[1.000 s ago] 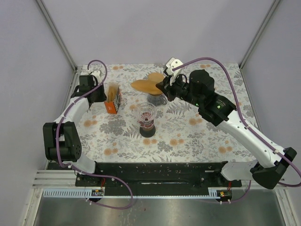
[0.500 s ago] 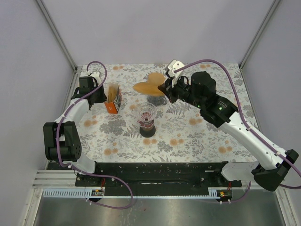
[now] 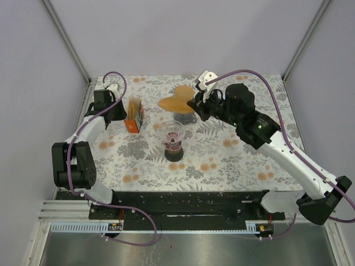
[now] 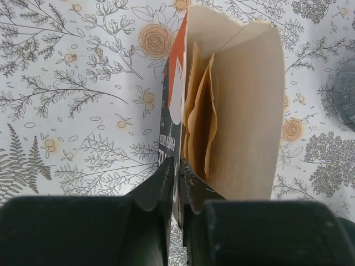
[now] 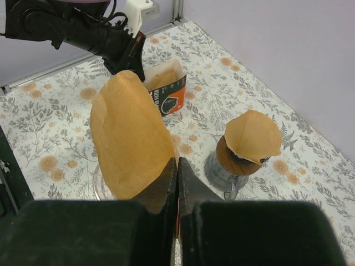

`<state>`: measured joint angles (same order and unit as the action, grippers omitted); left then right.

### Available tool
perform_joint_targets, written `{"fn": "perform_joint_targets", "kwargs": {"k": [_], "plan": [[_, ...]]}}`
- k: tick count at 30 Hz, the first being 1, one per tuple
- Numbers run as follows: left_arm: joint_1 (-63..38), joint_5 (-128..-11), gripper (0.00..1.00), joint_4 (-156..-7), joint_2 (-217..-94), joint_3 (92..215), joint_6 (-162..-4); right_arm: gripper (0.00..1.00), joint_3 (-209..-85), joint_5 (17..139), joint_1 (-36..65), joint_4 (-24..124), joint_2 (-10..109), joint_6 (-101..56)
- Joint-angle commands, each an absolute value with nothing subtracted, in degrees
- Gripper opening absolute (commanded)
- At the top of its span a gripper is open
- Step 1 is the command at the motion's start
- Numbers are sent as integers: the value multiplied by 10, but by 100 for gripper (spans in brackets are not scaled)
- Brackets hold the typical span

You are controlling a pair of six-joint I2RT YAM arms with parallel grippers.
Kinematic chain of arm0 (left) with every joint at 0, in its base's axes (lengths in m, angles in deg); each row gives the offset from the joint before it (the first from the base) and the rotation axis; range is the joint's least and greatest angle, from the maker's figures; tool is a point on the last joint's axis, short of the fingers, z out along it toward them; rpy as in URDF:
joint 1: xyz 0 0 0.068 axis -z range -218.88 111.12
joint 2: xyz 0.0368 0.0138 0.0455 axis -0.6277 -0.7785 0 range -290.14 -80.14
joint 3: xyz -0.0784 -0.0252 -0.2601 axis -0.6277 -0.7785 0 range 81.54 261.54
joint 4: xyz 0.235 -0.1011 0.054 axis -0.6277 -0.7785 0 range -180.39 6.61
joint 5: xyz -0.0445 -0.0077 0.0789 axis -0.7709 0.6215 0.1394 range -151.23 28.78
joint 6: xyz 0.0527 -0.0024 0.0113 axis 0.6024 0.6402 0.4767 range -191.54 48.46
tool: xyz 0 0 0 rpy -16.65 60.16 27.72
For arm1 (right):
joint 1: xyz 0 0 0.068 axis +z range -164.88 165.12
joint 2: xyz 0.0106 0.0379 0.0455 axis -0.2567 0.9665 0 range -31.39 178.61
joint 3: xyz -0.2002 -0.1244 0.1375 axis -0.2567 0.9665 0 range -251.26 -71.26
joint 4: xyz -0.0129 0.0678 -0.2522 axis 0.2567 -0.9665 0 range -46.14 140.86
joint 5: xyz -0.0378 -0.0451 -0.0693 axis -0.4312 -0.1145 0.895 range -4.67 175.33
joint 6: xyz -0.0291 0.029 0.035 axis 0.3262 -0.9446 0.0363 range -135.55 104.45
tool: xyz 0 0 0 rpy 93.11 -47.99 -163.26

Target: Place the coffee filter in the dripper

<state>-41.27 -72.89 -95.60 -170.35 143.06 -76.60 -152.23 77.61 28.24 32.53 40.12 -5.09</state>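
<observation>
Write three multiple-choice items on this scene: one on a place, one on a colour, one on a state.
1. Where is the orange-and-black cardboard filter box?
A) pinched by the left gripper
B) lying flat at the near edge
C) stacked on a cup

2. What colour is the paper coffee filter held in the right gripper?
A) white
B) brown
C) blue

3. What state is the clear glass dripper in?
A) lined with a filter
B) without a filter
C) tipped over

Answers:
1 A: the left wrist view shows the fingers closed on the box's side wall.
2 B: it looks tan-brown in both the right wrist and top views.
3 B: the top view shows bare glass standing upright.
</observation>
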Motion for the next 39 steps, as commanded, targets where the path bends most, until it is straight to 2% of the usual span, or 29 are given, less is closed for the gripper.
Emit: {"fn": "perform_joint_targets", "kwargs": {"k": [1,6,15,21,26,29,35,39], "plan": [[-413,-736,19,-961,-1719,1435,-764,0,-1526,758,277,339,400,-47],[-413,-732,49,-980,-1696,1460,-768,0,-1526,751,274,331,402,-56],[-413,-754,73,-1059,-1633,1537,-737,0,-1551,704,270,298,428,-123],[-413,-821,78,-1127,-1575,1593,-686,0,-1548,667,270,297,432,-137],[-395,-975,84,-1201,-1511,1658,-638,0,-1552,644,271,297,445,-137],[-350,-1019,87,-1289,-1511,1727,-598,0,-1555,632,271,299,456,-133],[-258,-1026,88,-1357,-1521,1790,-560,0,-1561,596,270,301,478,-125],[-203,-976,85,-1361,-1542,1786,-542,0,-1561,567,270,301,482,-117]]}}
